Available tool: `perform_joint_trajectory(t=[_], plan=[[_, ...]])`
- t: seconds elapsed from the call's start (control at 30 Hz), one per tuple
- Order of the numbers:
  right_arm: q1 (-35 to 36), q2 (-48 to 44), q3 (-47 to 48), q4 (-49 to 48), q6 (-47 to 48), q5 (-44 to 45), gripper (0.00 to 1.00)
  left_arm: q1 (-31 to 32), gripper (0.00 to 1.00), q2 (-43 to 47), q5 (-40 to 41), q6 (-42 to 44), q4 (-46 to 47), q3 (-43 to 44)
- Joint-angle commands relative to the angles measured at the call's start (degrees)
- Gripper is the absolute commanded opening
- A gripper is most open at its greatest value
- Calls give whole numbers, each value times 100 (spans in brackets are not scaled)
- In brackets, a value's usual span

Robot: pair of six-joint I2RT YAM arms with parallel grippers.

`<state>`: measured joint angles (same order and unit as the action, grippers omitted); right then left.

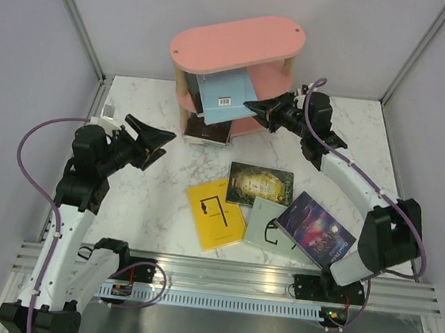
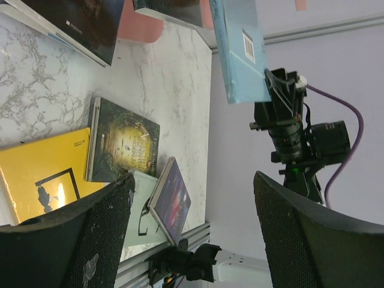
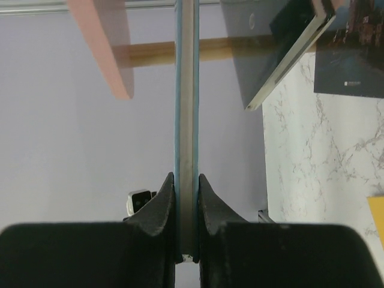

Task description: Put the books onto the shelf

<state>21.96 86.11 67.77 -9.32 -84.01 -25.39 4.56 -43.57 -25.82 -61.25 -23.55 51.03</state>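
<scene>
The pink three-tier shelf (image 1: 237, 39) stands at the back of the table. My right gripper (image 1: 257, 107) is shut on a blue book (image 1: 221, 92) and holds it nearly flat at the shelf's middle tier; in the right wrist view the blue book (image 3: 186, 108) is pinched between both fingers (image 3: 161, 201). A dark book (image 1: 208, 131) lies at the bottom tier. On the table lie a yellow book (image 1: 215, 213), a green-gold book (image 1: 260, 185), a grey-green book (image 1: 266, 228) and a purple galaxy book (image 1: 317, 225). My left gripper (image 1: 152, 140) hovers open and empty, left of the shelf.
Grey walls enclose the marble table (image 1: 345, 140) on three sides. A metal rail (image 1: 227, 274) runs along the near edge by the arm bases. The purple galaxy book (image 2: 174, 201) lies on the table, partly over the grey-green book (image 2: 139, 217).
</scene>
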Motion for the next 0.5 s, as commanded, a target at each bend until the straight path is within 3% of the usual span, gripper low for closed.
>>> perform_joint_trajectory(t=[0.0,0.33,0.47], plan=[[-25,641,772,-1124,-177,-195,0,-69,82,-46,-221,333,105,13],[-51,2779,2915,-800,60,-555,0,-166,82,-178,-371,404,140,30],[-51,3052,3102,-694,77,-634,0,-201,82,-239,-406,491,149,83]])
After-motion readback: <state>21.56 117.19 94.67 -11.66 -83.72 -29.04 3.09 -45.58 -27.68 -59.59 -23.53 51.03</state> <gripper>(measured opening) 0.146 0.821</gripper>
